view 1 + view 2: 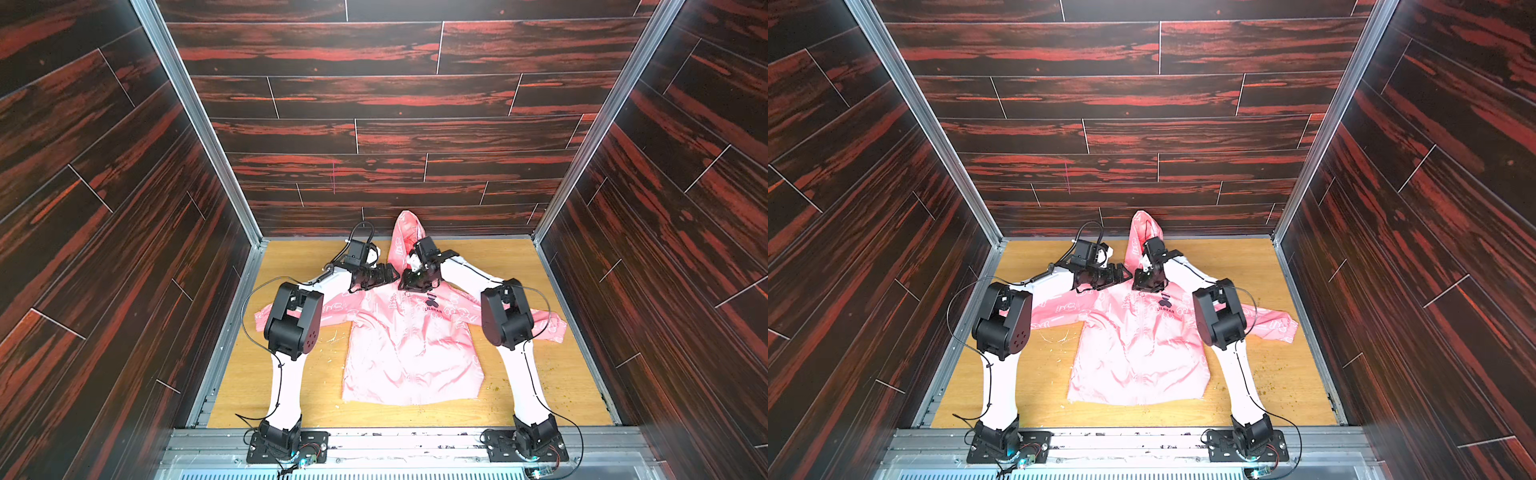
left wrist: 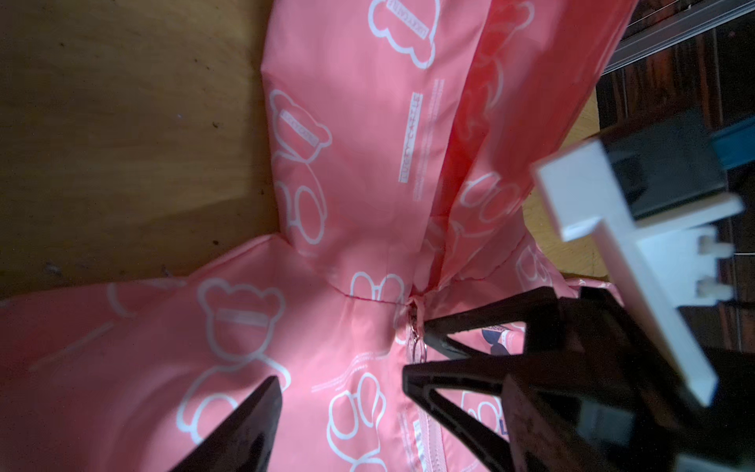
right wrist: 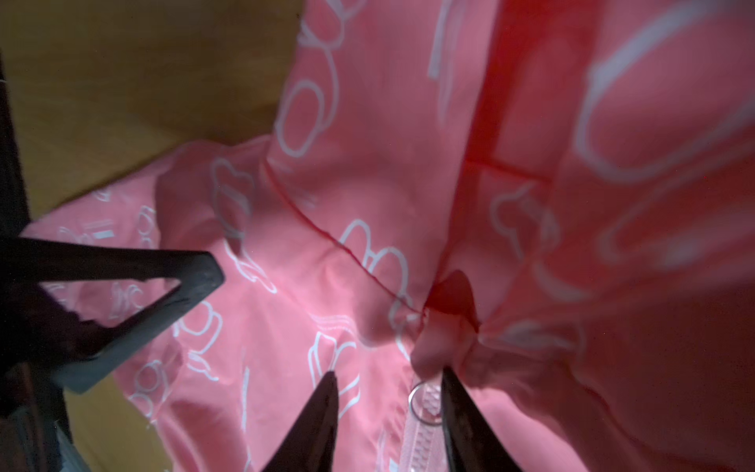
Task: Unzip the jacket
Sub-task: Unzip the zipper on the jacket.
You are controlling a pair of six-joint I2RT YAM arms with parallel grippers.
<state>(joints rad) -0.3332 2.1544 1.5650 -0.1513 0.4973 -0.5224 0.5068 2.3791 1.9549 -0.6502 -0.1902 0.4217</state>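
The jacket [image 1: 374, 365] lies on the desk [image 1: 503, 257], zipped. My right hand [image 3: 390, 372], half spread, straddles the zipper ring [image 3: 423, 402] at the collar. From there the zipper [image 1: 412, 353] runs toward the hem. My left hand [image 1: 386, 275], spread, is just beside.

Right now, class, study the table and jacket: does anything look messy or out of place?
Small crumbs speckle the table on both sides of the jacket, and its hood leans up the back wall instead of lying flat.

Robot test cell — panelled walls [image 1: 395, 95], aluminium frame [image 1: 199, 120]
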